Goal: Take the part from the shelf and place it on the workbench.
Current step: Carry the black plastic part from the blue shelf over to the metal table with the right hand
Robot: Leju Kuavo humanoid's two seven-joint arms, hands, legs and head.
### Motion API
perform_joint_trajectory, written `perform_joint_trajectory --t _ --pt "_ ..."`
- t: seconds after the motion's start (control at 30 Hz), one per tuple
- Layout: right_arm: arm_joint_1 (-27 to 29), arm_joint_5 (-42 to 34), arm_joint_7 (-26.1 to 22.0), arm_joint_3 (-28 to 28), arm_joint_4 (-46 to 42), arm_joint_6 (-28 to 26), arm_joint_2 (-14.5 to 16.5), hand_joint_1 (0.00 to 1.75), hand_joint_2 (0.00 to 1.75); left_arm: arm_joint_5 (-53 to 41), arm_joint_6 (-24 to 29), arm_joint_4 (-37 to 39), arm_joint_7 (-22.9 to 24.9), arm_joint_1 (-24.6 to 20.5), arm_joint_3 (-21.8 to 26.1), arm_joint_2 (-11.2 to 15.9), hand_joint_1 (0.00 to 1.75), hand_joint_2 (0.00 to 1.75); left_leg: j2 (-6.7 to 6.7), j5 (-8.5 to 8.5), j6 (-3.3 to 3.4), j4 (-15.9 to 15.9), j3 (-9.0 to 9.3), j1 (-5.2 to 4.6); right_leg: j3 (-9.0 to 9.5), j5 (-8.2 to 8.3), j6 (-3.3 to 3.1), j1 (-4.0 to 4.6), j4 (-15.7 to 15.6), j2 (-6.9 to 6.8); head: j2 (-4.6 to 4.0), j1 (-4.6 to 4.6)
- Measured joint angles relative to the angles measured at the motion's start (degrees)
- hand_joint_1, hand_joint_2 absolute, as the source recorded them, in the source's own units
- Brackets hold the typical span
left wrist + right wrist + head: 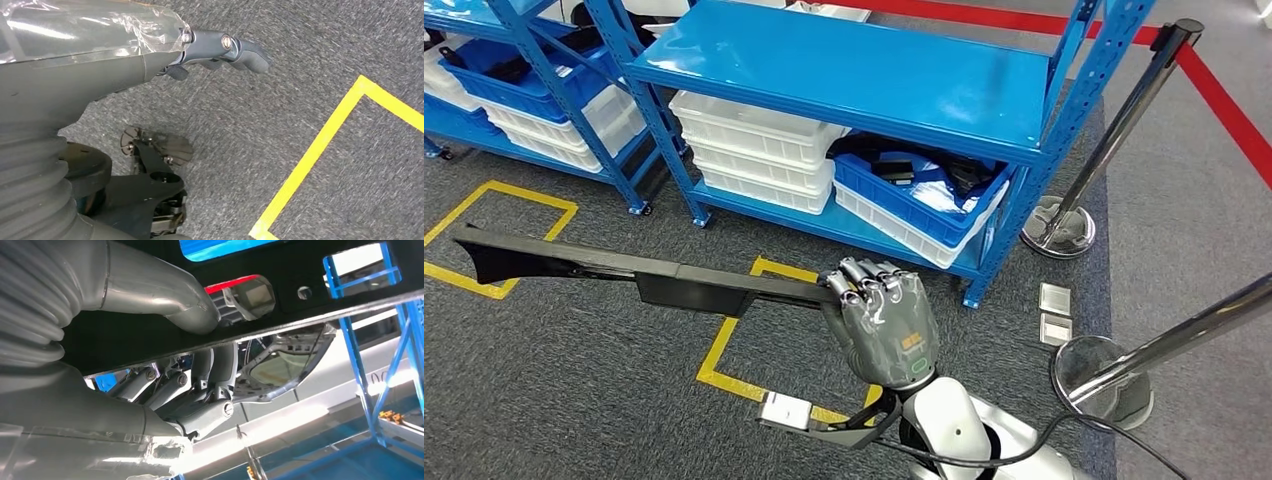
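Observation:
The part is a long, flat black plastic strip (624, 268), held level above the grey carpet and reaching far out to the left in the head view. My right hand (886, 325) grips its near end, fingers curled over the top edge. Seen from the right wrist, the black part (310, 275) crosses the picture, with the thumb (165, 300) on one side and the fingers (200, 390) wrapped round the other. My left hand (220, 47) hangs over the carpet, fingers stretched out and holding nothing.
A blue steel shelf (844, 70) stands just ahead, with white bins (754, 150) and a blue bin (914, 205) on its lower level. Chrome barrier posts (1114, 130) and their bases stand to the right. Yellow tape squares (734, 345) mark the carpet.

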Motion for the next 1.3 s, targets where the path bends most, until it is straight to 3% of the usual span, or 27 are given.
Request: perform_joint_trajectory --t 0.07,0.17,0.2,0.23,0.27,0.33,0.4,0.5,0.57,0.67,0.7,0.73,0.77,0.83,0.9,1.0,1.07,1.1,1.2,1.23,1.27,1.3 --pt "-0.1 0.0 0.0 0.0 0.0 0.0 0.0 1.75 1.75 0.0 -0.1 0.0 0.0 0.0 0.0 0.0 0.00 1.75 0.86 -1.70 -0.64 2.3 -0.87 0.01 0.12 0.35 -0.70 -0.21 -0.4 -0.66 0.00 -0.42" --pt "-0.1 0.0 0.0 0.0 0.0 0.1 0.0 1.75 1.75 0.0 -0.1 0.0 0.0 0.0 0.0 0.0 0.00 1.75 2.50 -6.89 -1.43 12.5 -5.19 0.16 0.15 0.44 -1.11 -0.21 -0.6 -1.67 0.00 -1.15" --pt "0.0 0.0 0.0 0.0 0.0 0.1 0.0 1.75 1.75 0.0 -0.2 0.0 0.1 0.0 0.0 0.0 0.00 1.75 2.66 -7.62 -1.54 15.1 -6.26 0.20 0.16 0.42 -1.14 -0.17 -0.6 -1.99 0.00 -1.22" --pt "0.0 0.0 0.0 0.0 0.0 0.1 0.0 1.75 1.75 0.0 -0.2 0.0 0.1 0.0 0.0 0.0 0.00 1.75 2.75 -7.26 -1.53 15.6 -6.38 0.21 0.18 0.39 -1.14 -0.15 -0.5 -2.30 0.00 -1.30" --pt "0.0 0.0 0.0 0.0 0.0 0.1 0.0 1.75 1.75 0.0 -0.3 0.0 0.1 0.0 0.0 0.0 0.00 1.75 2.86 -5.94 -1.43 14.0 -5.47 0.19 0.25 0.33 -1.13 -0.14 -0.5 -2.58 0.00 -1.38" --pt "0.0 0.0 0.0 0.0 0.0 0.2 0.0 1.75 1.75 0.0 -0.3 0.0 0.2 0.0 0.0 0.0 0.00 1.75 3.55 -2.27 -0.93 6.1 -1.54 0.08 0.47 0.15 -0.96 -0.09 -0.5 -3.02 0.00 -1.52" --pt "0.0 0.0 0.0 0.0 0.0 0.2 0.1 1.75 1.75 0.0 -0.4 0.0 0.2 0.0 0.0 0.0 0.00 1.75 4.36 -0.61 -0.42 0.4 0.98 -0.28 0.47 -0.01 -0.58 0.11 -0.4 -3.34 0.00 -1.64" --pt "0.0 0.0 0.0 0.0 0.0 0.3 0.1 1.75 1.75 0.0 -0.4 0.0 0.3 0.0 0.0 0.0 0.00 1.75 4.06 -0.48 0.24 -0.8 1.09 -0.45 0.49 -0.10 0.20 0.27 -0.5 -3.83 0.00 -1.69" --pt "0.0 0.0 0.0 0.0 0.0 0.4 0.1 1.75 1.75 0.0 -0.4 0.0 0.3 0.0 0.0 0.0 0.00 1.75 3.74 -0.10 0.97 -1.4 1.30 -0.15 0.00 -1.49 0.71 0.21 1.0 -3.23 0.00 -1.54" --pt "0.1 0.0 0.0 0.0 0.0 0.4 0.1 1.75 1.75 0.0 -0.5 0.0 0.3 0.0 0.0 -0.1 0.00 1.75 3.27 0.11 1.58 -1.7 1.36 -0.07 -4.43 -6.62 1.09 0.09 10.7 -1.90 0.00 -0.84" --pt "0.2 0.0 0.0 0.0 0.0 0.5 0.1 1.75 1.75 0.0 -0.5 0.0 0.3 0.1 0.0 -0.2 0.00 1.75 3.03 0.11 1.60 -1.7 1.35 -0.10 -5.94 -7.57 1.17 0.08 13.9 -1.77 0.00 -0.70" --pt "0.2 0.0 0.0 0.0 0.0 0.5 0.1 1.75 1.75 0.0 -0.5 0.0 0.3 0.1 0.0 -0.2 0.00 1.75 2.75 0.09 1.61 -1.6 1.35 -0.12 -6.64 -7.41 1.23 0.07 15.2 -1.71 0.00 -0.65" --pt "0.3 0.0 0.0 0.0 0.0 0.6 0.1 1.75 1.75 0.0 -0.5 0.0 0.3 0.1 0.0 -0.2 0.00 1.75 2.42 0.07 1.57 -1.5 1.35 -0.10 -6.24 -6.10 1.23 0.05 14.2 -1.68 0.00 -0.61" --pt "0.3 0.0 0.0 0.0 0.0 0.6 0.1 1.75 1.75 0.0 -0.6 0.0 0.3 0.0 0.0 -0.2 0.00 1.75 1.73 -0.08 1.35 -1.2 1.31 0.01 -3.04 -2.05 1.14 -0.09 7.1 -1.15 0.00 -0.48" --pt "0.3 0.0 0.0 0.0 0.0 0.6 0.1 1.75 1.75 0.0 -0.6 0.0 0.5 0.0 0.0 -0.2 0.00 1.75 1.08 -0.21 0.86 -0.6 0.88 -0.08 -0.57 -0.03 0.94 -0.15 1.3 -0.16 0.00 -0.37" --pt "0.3 0.0 0.0 0.0 0.0 1.0 0.1 1.75 1.75 0.0 -0.8 0.0 0.8 0.1 0.0 -0.2 0.00 1.75 0.46 0.01 0.00 -0.3 0.35 -0.09 -0.38 0.16 0.25 0.01 0.1 -0.02 0.00 -0.53" --pt "0.2 0.0 0.0 0.0 0.0 1.3 0.1 1.75 1.75 0.0 -0.8 0.0 0.9 0.1 0.0 -0.2 0.00 1.75 0.90 -0.98 -0.64 1.0 -0.04 0.02 -0.26 0.45 -0.40 -0.08 -0.2 -0.58 0.00 -0.80" --pt "0.2 0.0 0.0 0.0 0.0 1.3 0.1 1.75 1.75 0.0 -0.9 0.0 1.0 0.1 0.0 -0.2 0.00 1.75 1.41 -2.33 -0.99 3.1 -0.86 0.07 -0.20 0.55 -0.70 -0.19 -0.4 -0.93 0.00 -1.05" --pt "0.1 0.1 0.0 0.0 0.0 1.4 0.1 1.75 1.75 0.0 -0.9 0.0 1.0 0.2 0.0 -0.2 0.00 1.75 2.64 -7.19 -1.72 13.3 -5.27 0.24 -0.17 0.50 -1.08 -0.10 -0.4 -1.88 0.00 -1.64" --pt "0.1 0.1 0.0 0.0 0.0 1.5 0.1 1.75 1.75 0.0 -0.9 0.0 1.1 0.2 0.0 -0.2 0.00 1.75 2.73 -7.48 -1.78 15.1 -6.02 0.24 -0.16 0.47 -1.10 -0.06 -0.3 -2.17 0.00 -1.69" --pt "0.1 0.1 0.0 0.0 0.0 1.5 0.1 1.75 1.75 0.0 -0.9 0.0 1.1 0.3 0.0 -0.2 0.00 1.75 2.79 -6.68 -1.73 14.6 -5.74 0.23 -0.13 0.44 -1.10 -0.04 -0.3 -2.43 0.00 -1.74" --pt "0.1 0.1 0.0 0.0 0.0 1.5 0.1 1.75 1.75 0.0 -1.0 0.0 1.1 0.3 0.0 -0.2 0.00 1.75 2.87 -5.00 -1.56 12.1 -4.46 0.20 -0.05 0.38 -1.07 -0.03 -0.3 -2.67 0.00 -1.76"
